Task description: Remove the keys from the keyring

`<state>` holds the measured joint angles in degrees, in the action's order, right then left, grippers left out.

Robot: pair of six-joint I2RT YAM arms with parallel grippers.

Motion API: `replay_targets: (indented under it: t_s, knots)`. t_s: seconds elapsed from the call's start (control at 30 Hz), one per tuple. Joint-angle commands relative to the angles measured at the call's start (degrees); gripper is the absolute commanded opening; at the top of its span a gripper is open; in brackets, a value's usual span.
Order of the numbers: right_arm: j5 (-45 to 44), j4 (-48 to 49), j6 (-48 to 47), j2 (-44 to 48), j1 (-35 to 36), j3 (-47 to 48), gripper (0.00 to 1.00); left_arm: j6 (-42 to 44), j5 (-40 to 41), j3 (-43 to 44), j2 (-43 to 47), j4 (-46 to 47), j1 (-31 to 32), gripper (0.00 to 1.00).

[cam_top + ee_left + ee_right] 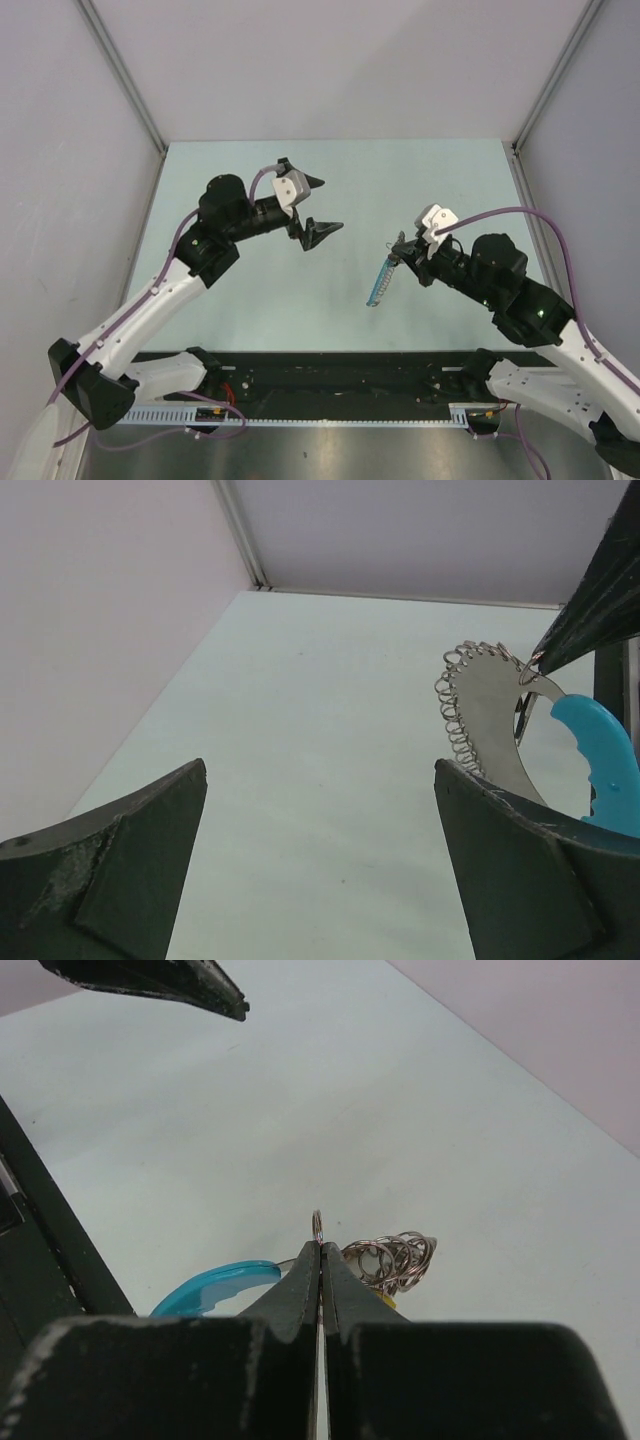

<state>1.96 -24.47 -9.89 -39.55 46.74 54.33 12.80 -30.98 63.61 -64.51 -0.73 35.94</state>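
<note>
My right gripper (401,249) (320,1246) is shut on the keyring (317,1226), a tiny wire ring that sticks up just past the closed tips. It holds the ring above the table. The keys (396,1257), a small silvery-brown metal cluster, hang right of the tips. The bright blue strap (214,1284) curves away to the left and hangs down in the top view (379,283). My left gripper (331,205) (320,770) is open and empty, in the air left of the bundle. In the left wrist view the keys (487,705) and the strap (603,765) show past its right finger.
The pale green table (240,300) is walled by grey panels at the left, back and right. A black rail (330,375) runs along the near edge between the arm bases.
</note>
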Motion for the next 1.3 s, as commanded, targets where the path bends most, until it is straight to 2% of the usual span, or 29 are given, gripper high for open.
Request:
replay_targets:
  t_s: [0.0, 0.2, 0.23, 0.27, 0.5, 0.63, 0.97, 1.27]
  knots:
    - [-0.12, -5.49, -3.12, -3.25, 0.10, 7.45, 0.00, 5.04, -2.83, 0.46, 0.79, -4.18, 0.09, 1.00]
    - [1.55, -11.82, -5.75, -7.99, 0.63, 12.99, 0.00, 6.19, -6.11, -3.32, 0.70, -1.65, 2.98, 0.70]
    - [2.08, -13.31, -6.10, -8.61, 0.72, 13.96, 0.00, 5.84, -6.89, -4.02, 0.44, -0.16, 3.43, 0.60]
    - [2.96, -13.85, -6.45, -9.14, 0.89, 14.31, 0.00, 4.88, -7.94, -4.11, 0.09, 0.20, 3.87, 0.56]
    - [3.67, -14.64, -7.95, -11.95, 3.35, 16.07, 0.00, -2.59, -16.65, -5.60, -2.72, 8.36, 5.63, 0.43]
    - [2.70, -14.91, -8.57, -12.74, 4.41, 16.16, 0.00, -6.73, -18.76, -6.75, -3.69, 11.89, 6.33, 0.41]
    - [2.53, -12.97, -9.27, -11.60, 5.38, 16.16, 0.00, -9.45, -20.17, -6.93, -6.68, 13.48, 9.05, 0.41]
    - [2.09, -12.97, -9.62, -10.64, 5.73, 16.07, 0.00, -8.76, -19.73, -5.08, -9.67, 13.12, 10.20, 0.40]
